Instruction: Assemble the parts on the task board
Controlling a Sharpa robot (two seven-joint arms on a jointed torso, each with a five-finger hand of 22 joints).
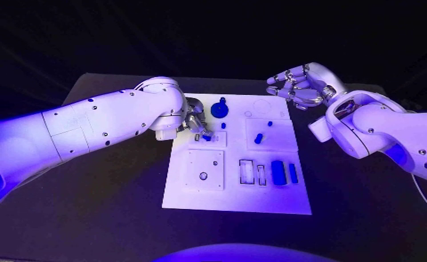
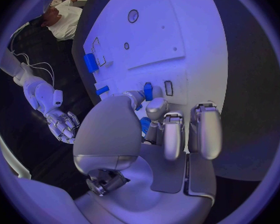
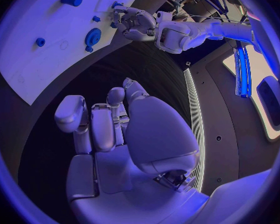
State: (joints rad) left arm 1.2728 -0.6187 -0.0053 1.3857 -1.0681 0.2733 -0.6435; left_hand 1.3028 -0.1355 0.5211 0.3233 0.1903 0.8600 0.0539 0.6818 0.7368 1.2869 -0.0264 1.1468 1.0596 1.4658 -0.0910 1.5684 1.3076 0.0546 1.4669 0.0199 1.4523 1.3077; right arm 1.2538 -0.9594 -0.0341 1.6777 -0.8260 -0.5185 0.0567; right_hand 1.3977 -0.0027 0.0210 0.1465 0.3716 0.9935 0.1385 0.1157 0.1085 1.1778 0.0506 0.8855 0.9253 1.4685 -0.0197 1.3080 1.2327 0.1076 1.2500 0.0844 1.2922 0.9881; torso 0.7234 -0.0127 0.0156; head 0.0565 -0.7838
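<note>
The white task board point(image 1: 233, 203) lies in the middle of the black table. My left hand point(image 1: 195, 120) is down over its upper left part and pinches a small blue part point(image 2: 144, 125) between thumb and a finger, close over the board. Another small blue piece point(image 2: 148, 90) stands just beyond the fingertips. A round blue part point(image 1: 219, 110) sits beside the hand. My right hand point(image 1: 301, 87) hovers off the board's upper right corner, holding nothing, its fingers point(image 3: 93, 124) loosely bent and apart.
Two blue pegs point(image 1: 259, 139) stand in the board's right middle. Two blue blocks point(image 1: 277, 172) lie in the lower right, next to outlined slots point(image 1: 247, 172). A square inset with holes point(image 1: 205, 169) is at the lower left. Dark table surrounds the board.
</note>
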